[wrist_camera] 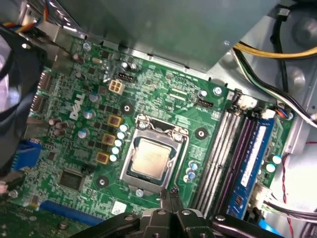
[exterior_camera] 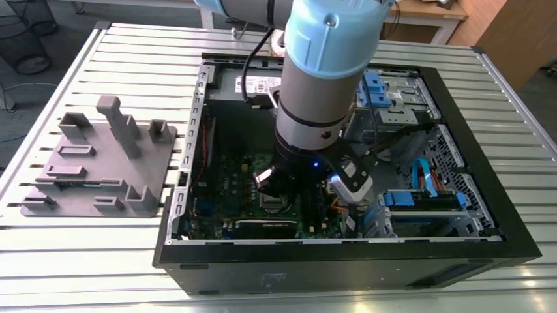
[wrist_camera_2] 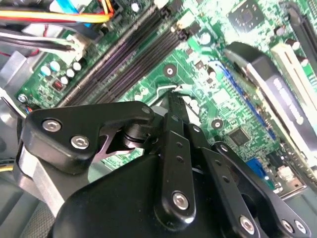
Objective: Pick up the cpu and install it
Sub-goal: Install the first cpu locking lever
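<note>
The cpu (wrist_camera: 148,159), a small square chip with a pale metal top, lies flat inside the dark metal-framed socket (wrist_camera: 154,130) on the green motherboard (wrist_camera: 89,119). My gripper (wrist_camera: 171,192) hovers just beside the socket's edge, a little above the board. Its two thin fingers meet at the tips, shut with nothing between them. In the second wrist view the gripper (wrist_camera_2: 172,96) shows as black linkages ending in closed tips over the board. In the exterior view the gripper (exterior_camera: 280,189) reaches down into the open computer case (exterior_camera: 348,251), over the socket area.
Memory slots (wrist_camera: 223,148) run alongside the socket, with yellow and black cables (wrist_camera: 267,54) beyond them. The case's walls and blue drive bays (exterior_camera: 422,199) hem the arm in. A gray fixture block (exterior_camera: 96,163) stands on the slatted table at the exterior view's left.
</note>
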Controlling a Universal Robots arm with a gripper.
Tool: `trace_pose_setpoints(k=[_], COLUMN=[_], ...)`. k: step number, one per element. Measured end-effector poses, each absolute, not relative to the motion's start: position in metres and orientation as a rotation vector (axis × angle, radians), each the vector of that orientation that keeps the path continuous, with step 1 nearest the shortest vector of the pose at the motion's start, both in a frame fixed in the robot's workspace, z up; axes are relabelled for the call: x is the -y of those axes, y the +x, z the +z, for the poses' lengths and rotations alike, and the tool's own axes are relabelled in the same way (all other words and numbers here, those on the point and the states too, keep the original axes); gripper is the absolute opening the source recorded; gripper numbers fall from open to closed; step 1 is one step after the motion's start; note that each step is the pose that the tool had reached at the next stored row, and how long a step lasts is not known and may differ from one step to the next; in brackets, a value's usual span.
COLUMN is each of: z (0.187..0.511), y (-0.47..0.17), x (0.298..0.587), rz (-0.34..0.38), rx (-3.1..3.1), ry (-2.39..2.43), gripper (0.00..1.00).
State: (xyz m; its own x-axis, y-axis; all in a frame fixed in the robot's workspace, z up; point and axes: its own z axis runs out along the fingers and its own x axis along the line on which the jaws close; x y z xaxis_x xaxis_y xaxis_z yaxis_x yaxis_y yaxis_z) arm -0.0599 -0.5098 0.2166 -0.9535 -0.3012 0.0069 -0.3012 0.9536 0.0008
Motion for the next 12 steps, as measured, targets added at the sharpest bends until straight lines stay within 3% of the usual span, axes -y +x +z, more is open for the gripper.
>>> trace_pose_setpoints(k=[12], z=[0.215], y=[-0.079], x=[0.494], rz=[0.000], rx=[3.100], ry=[0.468], gripper=[0.11])
